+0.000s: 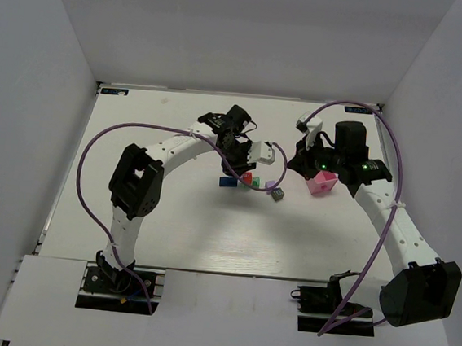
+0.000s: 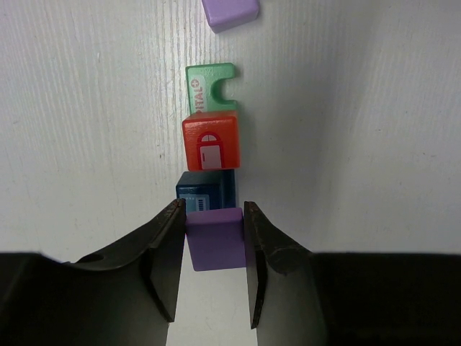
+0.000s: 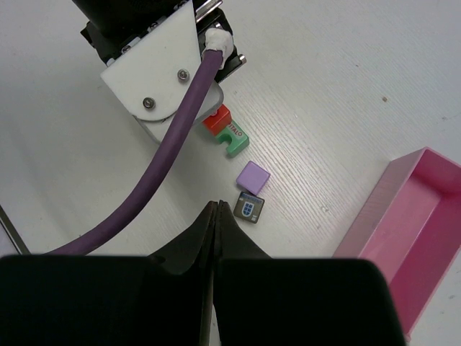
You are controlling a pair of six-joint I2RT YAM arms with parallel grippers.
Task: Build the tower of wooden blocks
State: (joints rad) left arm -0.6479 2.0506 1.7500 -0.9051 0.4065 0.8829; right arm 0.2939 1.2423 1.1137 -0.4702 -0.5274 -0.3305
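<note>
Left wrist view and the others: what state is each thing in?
left gripper: shut on held purple block.
right gripper: shut, holding nothing.
held purple block: clamped, beside blue block.
blue block: touching red-orange block.
red-orange block: between blue block and green block.
green block: flat, end of row.
loose purple block: flat, unstacked.
dark grey block: flat, unstacked.
pink tray: open side up.

Left arm (image 1: 136, 182) rises from its base at the near counter (image 1: 168, 232) edge and arches forward to the wood block tower (image 1: 247, 178). The left hand (image 2: 212, 210) points down at the tower's near end, both fingers (image 2: 167, 252) pressed against the sides of a purple block (image 2: 215, 238). Right arm (image 1: 397, 230) reaches in from the tower's right. The right hand (image 3: 215, 209) hangs just short of the tower, fingers pressed together and empty.
</note>
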